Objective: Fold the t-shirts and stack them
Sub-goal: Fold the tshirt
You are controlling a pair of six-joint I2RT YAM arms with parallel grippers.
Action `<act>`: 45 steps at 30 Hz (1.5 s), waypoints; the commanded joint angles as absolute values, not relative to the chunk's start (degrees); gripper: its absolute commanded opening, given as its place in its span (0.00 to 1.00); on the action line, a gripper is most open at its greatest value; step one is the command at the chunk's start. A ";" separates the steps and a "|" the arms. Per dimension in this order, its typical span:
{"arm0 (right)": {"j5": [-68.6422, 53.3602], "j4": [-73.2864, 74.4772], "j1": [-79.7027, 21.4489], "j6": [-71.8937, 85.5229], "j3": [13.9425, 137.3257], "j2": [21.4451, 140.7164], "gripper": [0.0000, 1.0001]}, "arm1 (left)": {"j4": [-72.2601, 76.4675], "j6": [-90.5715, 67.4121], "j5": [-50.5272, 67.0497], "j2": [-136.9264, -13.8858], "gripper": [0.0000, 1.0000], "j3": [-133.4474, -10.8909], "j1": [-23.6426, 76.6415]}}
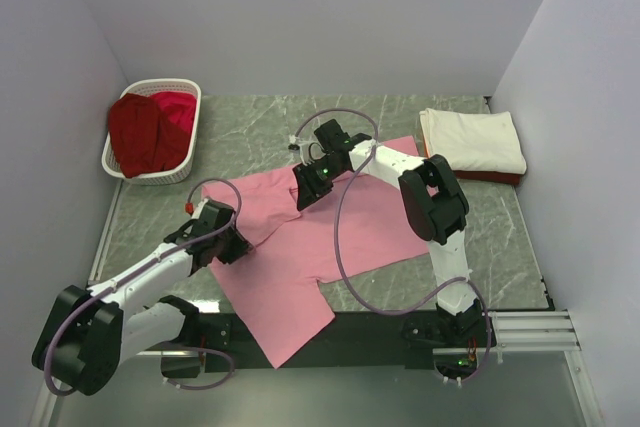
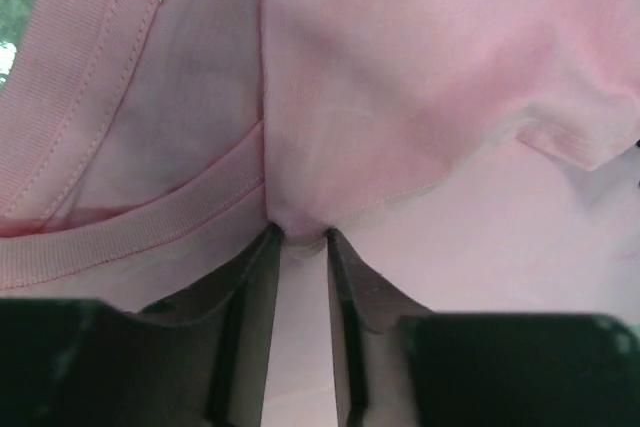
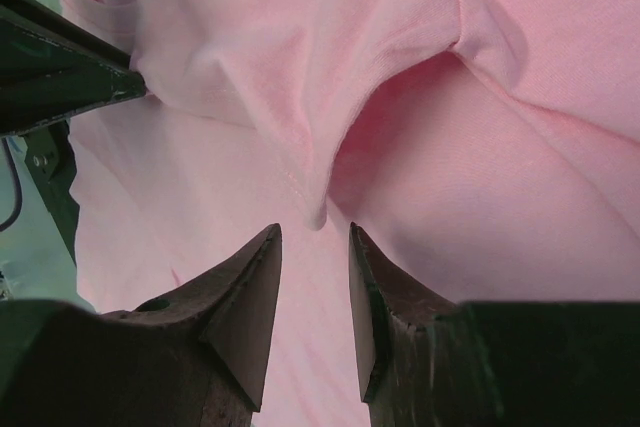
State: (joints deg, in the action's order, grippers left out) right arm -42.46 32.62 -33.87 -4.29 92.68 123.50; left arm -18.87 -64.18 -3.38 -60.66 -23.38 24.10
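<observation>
A green-grey marbled table (image 1: 260,132) is standing between pale bare walls (image 1: 300,17). A pink short-sleeved cloth shirt (image 1: 300,267) is lying spread across its middle, one end drooping over the near edge. The left pincer (image 2: 298,232) is nipping a raised fold by the collar. The right pincer (image 3: 315,232) is hovering narrowly parted at a far fold, gripping nothing. A white slatted plastic basket (image 1: 150,179) is sitting far left and a folded cream-white shirt (image 1: 472,140) far right.

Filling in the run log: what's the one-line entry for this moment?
stage: gripping pink shirt | left gripper: pinching fold by collar | right gripper: open, fold at tips | white shirt: folded, far right
</observation>
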 commanded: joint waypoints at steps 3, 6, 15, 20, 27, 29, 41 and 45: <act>-43.24 32.17 -33.75 -4.04 95.71 123.22 0.41 | -16.52 -63.46 -5.19 -60.91 0.25 -23.20 24.35; -43.15 32.52 -33.84 -3.87 96.33 124.01 0.41 | -16.35 -62.93 -5.36 -61.08 0.19 -23.38 24.35; -43.85 34.10 -34.01 -3.78 98.08 126.73 0.42 | -15.91 -61.52 -3.87 -59.94 0.08 -23.82 24.35; -44.12 34.19 -35.07 -4.04 97.82 126.65 0.42 | -16.52 -61.35 -3.43 -58.10 0.08 -24.43 24.35; -44.91 35.07 -35.59 -4.57 97.82 126.65 0.37 | -17.40 -60.82 -2.55 -56.96 0.07 -25.22 24.35; -45.09 35.24 -35.60 -4.57 97.73 126.56 0.35 | -17.49 -60.73 -2.20 -56.60 0.07 -25.40 24.35; -47.63 36.83 -35.42 -4.75 98.88 125.86 0.00 | -20.12 -61.00 -2.02 -52.48 0.04 -26.28 24.17; -48.16 36.56 -34.80 -4.57 98.35 124.89 0.00 | -21.44 -60.82 -2.11 -50.89 0.04 -26.89 23.65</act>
State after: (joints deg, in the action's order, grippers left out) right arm -46.24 36.14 -35.22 -4.40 96.53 126.91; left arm -20.34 -61.63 -2.37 -52.47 -24.25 24.08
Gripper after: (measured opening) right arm 0.010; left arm 0.049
